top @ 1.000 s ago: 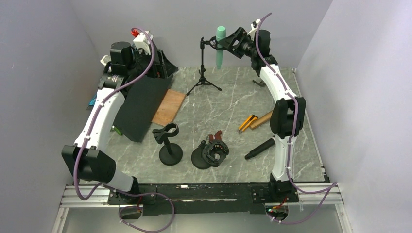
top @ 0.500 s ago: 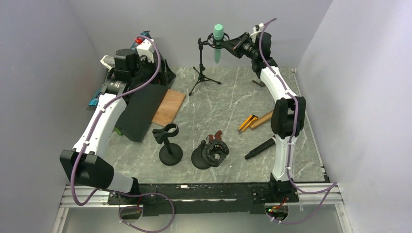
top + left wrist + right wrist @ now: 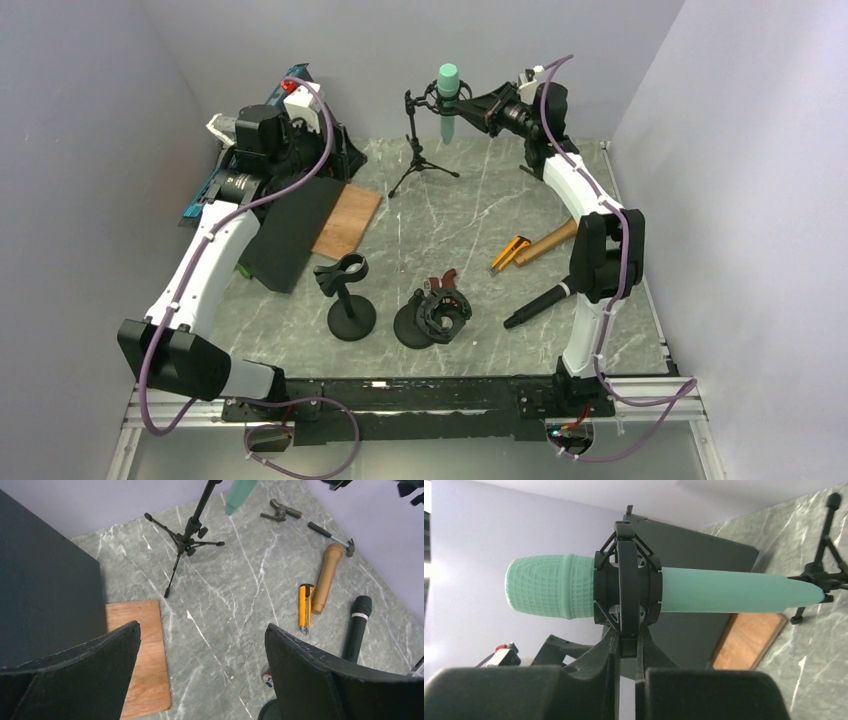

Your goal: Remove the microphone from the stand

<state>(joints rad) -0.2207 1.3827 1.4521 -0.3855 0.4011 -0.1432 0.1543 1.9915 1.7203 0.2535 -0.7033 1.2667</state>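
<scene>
The microphone, mint green, sat head-up in the shock mount atop the tripod stand at the far side of the counter. The right pincer was clamped on the mount's black ring, not on the microphone body. The left pincer hung wide and empty, well apart. The step in hand looked like pulling the stand nearer by the mount. Next, the left pincer would probably need to grasp the body and draw it out along its axis.
</scene>
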